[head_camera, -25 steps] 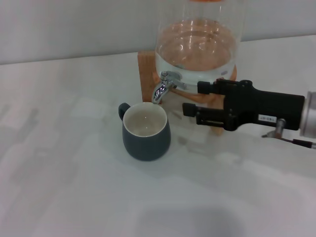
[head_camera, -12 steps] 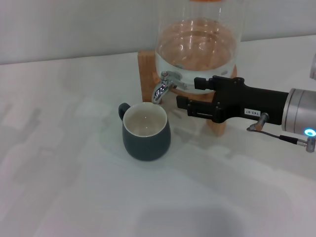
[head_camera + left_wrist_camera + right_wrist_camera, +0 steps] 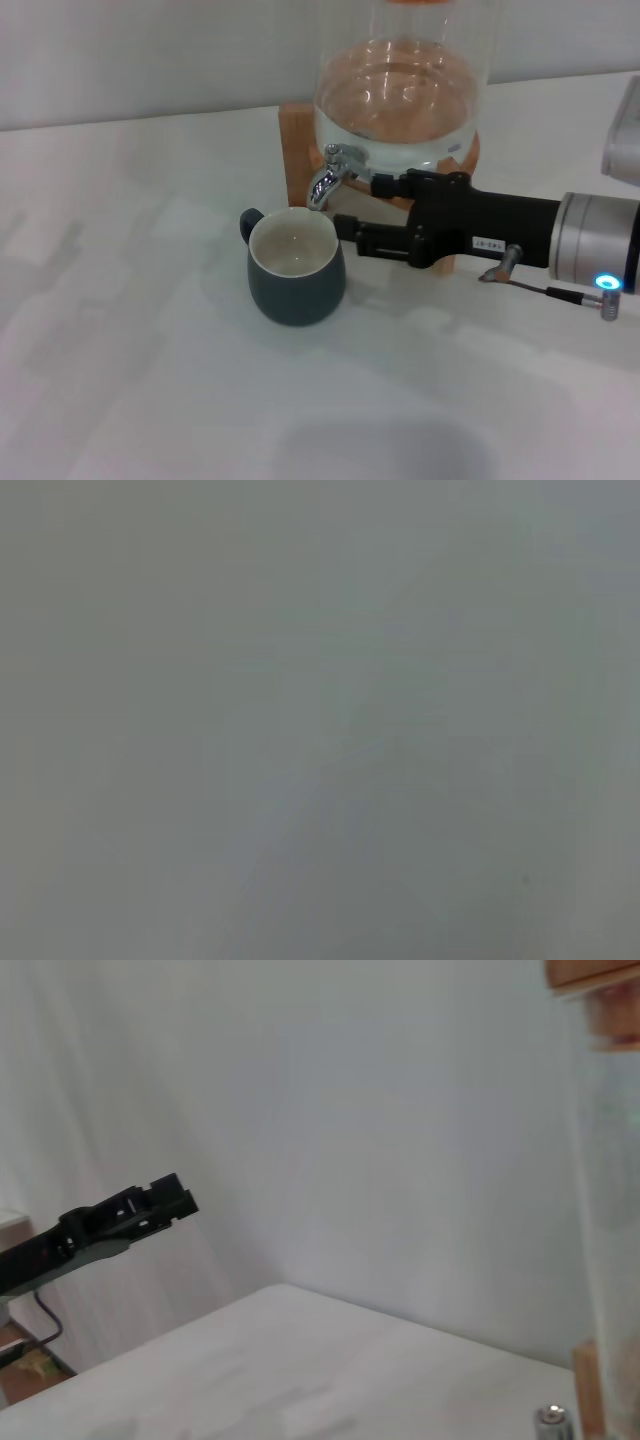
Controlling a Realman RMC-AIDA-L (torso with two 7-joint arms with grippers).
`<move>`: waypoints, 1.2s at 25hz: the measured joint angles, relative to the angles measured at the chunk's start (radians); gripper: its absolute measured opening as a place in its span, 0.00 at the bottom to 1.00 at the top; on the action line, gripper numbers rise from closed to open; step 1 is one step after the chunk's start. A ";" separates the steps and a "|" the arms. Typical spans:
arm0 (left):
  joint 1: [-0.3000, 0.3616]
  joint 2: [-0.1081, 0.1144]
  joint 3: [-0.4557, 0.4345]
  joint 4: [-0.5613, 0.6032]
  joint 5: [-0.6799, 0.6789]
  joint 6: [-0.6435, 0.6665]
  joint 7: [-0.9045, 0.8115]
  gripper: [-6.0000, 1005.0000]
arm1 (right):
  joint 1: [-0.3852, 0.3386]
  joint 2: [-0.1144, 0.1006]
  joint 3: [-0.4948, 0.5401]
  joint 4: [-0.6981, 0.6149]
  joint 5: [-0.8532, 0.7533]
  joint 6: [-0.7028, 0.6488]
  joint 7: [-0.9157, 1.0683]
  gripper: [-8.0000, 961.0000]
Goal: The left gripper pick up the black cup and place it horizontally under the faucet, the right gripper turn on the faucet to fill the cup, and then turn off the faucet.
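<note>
The black cup (image 3: 296,268) stands upright on the white table, its cream inside showing and its loop handle at the rear left. Its rim sits just below the spout of the chrome faucet (image 3: 328,177), which is at the base of the glass jar (image 3: 400,95). My right gripper (image 3: 360,205) reaches in from the right and is open. Its upper fingertip is close beside the faucet and its lower one is by the cup's rim. Far off in the right wrist view, my left gripper (image 3: 135,1212) hangs beside the table. The left wrist view shows only plain grey.
The jar holds water and rests on a wooden stand (image 3: 297,140) at the back of the white table (image 3: 130,330). The jar's wall (image 3: 612,1210) and the stand fill the right wrist view's edge. A grey wall lies behind.
My right gripper has moved left, from beside the stand up to the faucet, with its fingers still apart. The cup and the faucet have not moved.
</note>
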 joint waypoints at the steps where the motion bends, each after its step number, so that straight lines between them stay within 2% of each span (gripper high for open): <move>1: 0.002 0.000 0.000 0.000 0.000 0.000 0.000 0.89 | 0.002 0.000 -0.005 -0.002 0.000 0.000 0.000 0.77; 12: 0.020 0.004 0.000 0.004 -0.001 0.000 -0.008 0.89 | 0.007 -0.001 -0.053 -0.064 -0.041 0.011 0.004 0.77; 18: 0.020 0.005 -0.016 0.004 -0.002 0.000 -0.008 0.89 | 0.014 -0.002 -0.047 -0.076 -0.054 0.014 0.025 0.77; 27: 0.011 0.014 -0.026 -0.001 0.020 0.009 -0.011 0.89 | -0.008 -0.002 0.084 -0.071 -0.045 0.129 0.026 0.77; 30: 0.010 0.010 -0.031 -0.001 0.019 0.009 -0.010 0.89 | -0.025 -0.001 0.119 -0.070 -0.043 0.149 0.026 0.77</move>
